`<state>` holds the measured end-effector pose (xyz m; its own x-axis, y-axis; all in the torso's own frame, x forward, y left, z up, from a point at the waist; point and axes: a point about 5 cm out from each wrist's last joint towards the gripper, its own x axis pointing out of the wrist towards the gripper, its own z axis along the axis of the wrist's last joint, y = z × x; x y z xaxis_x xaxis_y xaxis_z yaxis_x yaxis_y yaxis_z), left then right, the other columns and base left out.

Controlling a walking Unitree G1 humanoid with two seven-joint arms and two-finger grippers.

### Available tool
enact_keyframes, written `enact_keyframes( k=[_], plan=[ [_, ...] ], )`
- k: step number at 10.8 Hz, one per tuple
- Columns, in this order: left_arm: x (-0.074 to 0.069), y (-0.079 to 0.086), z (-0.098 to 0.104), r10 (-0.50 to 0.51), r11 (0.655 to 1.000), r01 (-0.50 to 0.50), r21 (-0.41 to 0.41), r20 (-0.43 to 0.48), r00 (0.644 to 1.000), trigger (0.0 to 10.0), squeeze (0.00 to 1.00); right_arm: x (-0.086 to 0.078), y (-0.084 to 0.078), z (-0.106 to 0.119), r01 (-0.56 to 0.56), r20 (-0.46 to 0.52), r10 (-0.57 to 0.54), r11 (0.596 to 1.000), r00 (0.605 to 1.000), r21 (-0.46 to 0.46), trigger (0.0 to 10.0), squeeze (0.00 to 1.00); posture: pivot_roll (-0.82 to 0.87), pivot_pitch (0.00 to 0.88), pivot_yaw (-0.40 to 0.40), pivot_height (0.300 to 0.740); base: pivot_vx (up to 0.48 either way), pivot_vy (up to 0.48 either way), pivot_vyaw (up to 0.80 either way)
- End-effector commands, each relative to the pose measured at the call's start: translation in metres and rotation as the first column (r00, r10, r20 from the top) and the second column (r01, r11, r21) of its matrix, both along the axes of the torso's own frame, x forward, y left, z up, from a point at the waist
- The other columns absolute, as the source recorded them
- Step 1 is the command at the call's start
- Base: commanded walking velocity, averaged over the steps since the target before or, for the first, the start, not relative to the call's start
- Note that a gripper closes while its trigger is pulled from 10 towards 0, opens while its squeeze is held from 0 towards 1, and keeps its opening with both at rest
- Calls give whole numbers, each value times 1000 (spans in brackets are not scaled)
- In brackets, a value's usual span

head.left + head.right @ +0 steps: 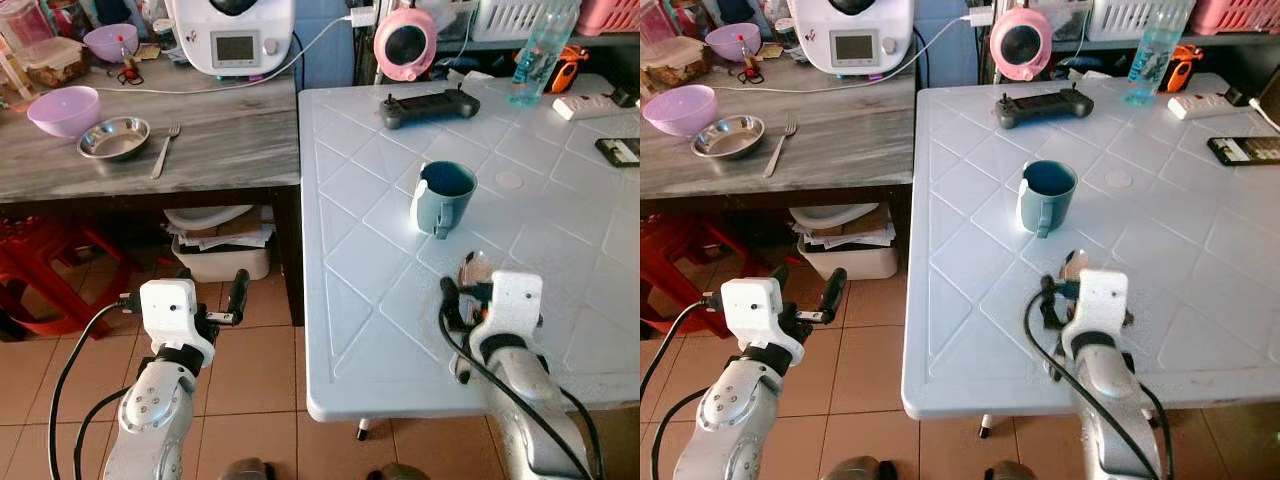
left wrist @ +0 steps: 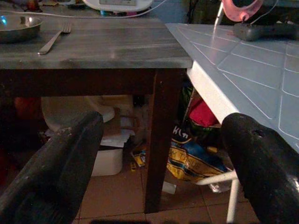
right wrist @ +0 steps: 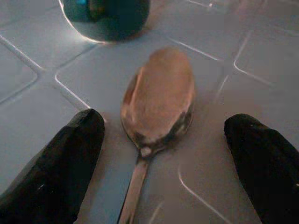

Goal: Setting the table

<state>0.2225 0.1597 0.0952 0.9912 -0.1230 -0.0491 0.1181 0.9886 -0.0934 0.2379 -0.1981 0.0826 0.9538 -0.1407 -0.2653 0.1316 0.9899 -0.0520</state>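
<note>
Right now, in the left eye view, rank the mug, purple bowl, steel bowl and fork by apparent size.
1. Mug, largest, though it sits nearer the camera.
2. Purple bowl and steel bowl look about alike; I won't separate them.
3. Fork, thinnest and smallest.

Before me: a game controller (image 1: 431,105), a water bottle (image 1: 541,48) and a power strip (image 1: 592,104) along the white table's far edge; a phone (image 1: 620,151) at its right; a red stool (image 1: 45,275) on the floor.
</note>
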Motion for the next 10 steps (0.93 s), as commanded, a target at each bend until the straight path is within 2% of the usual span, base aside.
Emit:
enact_keyframes(
  k=[1, 2, 3, 4, 6, 8, 10],
  plan=[
    [1, 1, 3, -8, 1000, 8, 5, 6, 1000, 10000, 0, -9, -2, -18, -2, -120, 3, 1000, 993, 6, 9059, 0, 13, 72, 49, 740, 0, 0, 0],
    [3, 1, 4, -12, 1000, 12, 5, 7, 1000, 10000, 0, -13, -6, -26, 9, -183, -8, 1000, 983, 1, 10000, 0, 11, 71, 48, 740, 0, 0, 0],
    [3, 1, 4, -13, 1000, 13, 5, 9, 1000, 10000, 0, -14, -7, -27, 2, -201, -2, 1000, 980, -1, 8667, 0, 11, 72, 48, 740, 0, 0, 0],
    [3, 2, 4, -13, 1000, 13, 6, 7, 1000, 10000, 0, -13, -8, -26, -7, -206, 5, 1000, 979, -10, 3255, 0, 11, 71, 46, 740, 0, 0, 0],
    [3, 2, 2, -20, 1000, 20, 7, 0, 1000, 10000, 0, -11, -15, -28, -35, -247, 25, 999, 969, -35, 0, 0, 12, 72, 41, 740, 0, 0, 0],
    [0, 3, 0, -48, 999, 49, 7, -16, 999, 10000, 0, -14, -25, -33, -45, -290, 19, 995, 957, -86, 0, 0, 14, 76, 39, 740, 0, 0, 0],
    [-1, 3, -1, -55, 998, 55, 10, -20, 998, 10000, 0, -18, -28, -37, -31, -285, 0, 994, 959, -104, 2824, 0, 15, 79, 43, 740, 0, 0, 0]
  ],
)
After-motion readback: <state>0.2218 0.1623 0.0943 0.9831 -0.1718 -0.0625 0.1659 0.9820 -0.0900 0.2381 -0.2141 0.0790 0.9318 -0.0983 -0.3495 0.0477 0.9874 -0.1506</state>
